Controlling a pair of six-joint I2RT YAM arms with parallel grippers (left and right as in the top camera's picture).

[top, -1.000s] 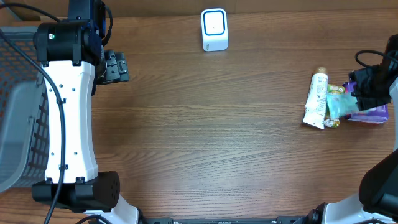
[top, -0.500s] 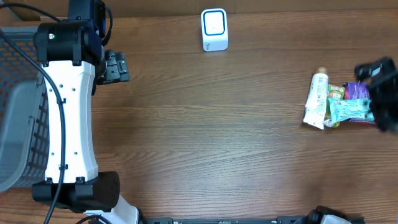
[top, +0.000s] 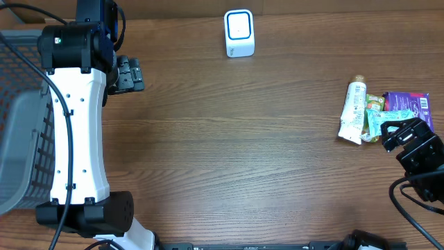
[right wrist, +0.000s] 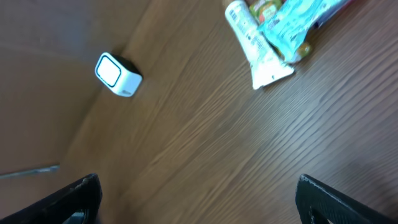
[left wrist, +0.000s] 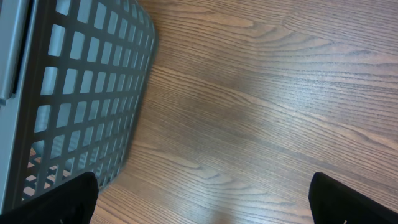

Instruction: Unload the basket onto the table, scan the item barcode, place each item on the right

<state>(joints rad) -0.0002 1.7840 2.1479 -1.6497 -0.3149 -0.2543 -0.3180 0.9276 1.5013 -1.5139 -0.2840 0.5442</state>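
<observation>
Wood-grain tabletop [top: 229, 153] carries everything. Nearest the robot, the right gripper [top: 394, 135] hangs high with jaws spread wide and empty, well clear of the heap ahead of it: a white tube [top: 354, 111] lying lengthwise away from the robot, with a teal pouch [top: 376, 123] and a purple packet [top: 409, 104] beside it. Farther back the scanner [top: 239, 32] stands well left of the heap, and the left gripper [top: 130, 74], also open and empty, hovers near the basket [top: 17, 139], so the right arm is nearer, though which item shows a barcode I cannot tell.
</observation>
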